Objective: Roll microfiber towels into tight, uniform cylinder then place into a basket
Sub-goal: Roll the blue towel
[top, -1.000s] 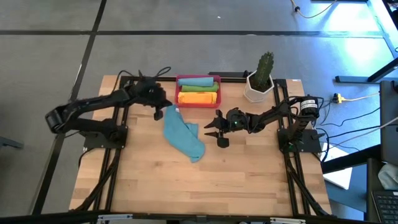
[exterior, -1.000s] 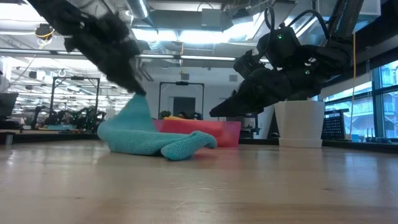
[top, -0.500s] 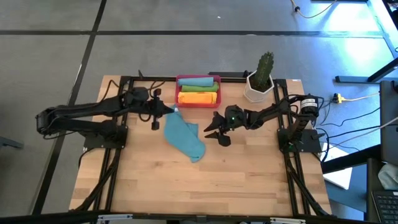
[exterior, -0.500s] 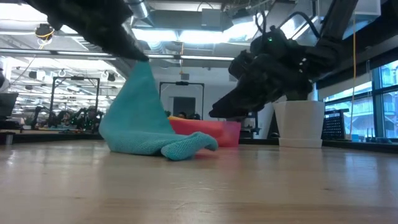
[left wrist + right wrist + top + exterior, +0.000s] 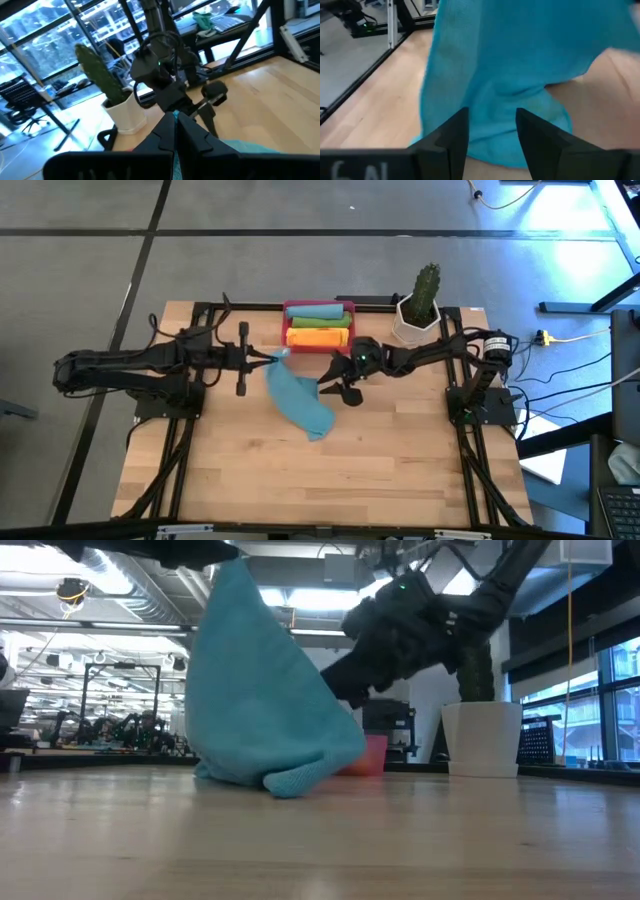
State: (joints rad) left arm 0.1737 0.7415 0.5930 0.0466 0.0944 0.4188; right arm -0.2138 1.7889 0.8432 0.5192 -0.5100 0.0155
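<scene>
A teal microfiber towel stands drawn up into a tall cone, its lower end resting on the table. My left gripper is shut on its top, left of the basket. My right gripper is open just right of the towel, and the cloth fills the right wrist view beyond its spread fingers; I cannot tell whether it touches. The red basket at the far edge holds rolled towels in green, teal and orange. My left gripper pinches the towel's far end between its two shut fingers; a thin strip of teal shows between them. The fingers lie almost level, pointing toward the table's right. The towel hangs below them, pulled up, with its near end on the table.
A white pot with a cactus stands at the far right, beside the basket. The wooden tabletop lies bare toward the near edge. Black frame rails run along both sides.
My left gripper has risen and tipped from pointing down to almost level, pulling the towel's far end up; the towel has gone from a low heap to a tall cone, its near end staying on the table. My right gripper has moved left toward the towel and up a little.
</scene>
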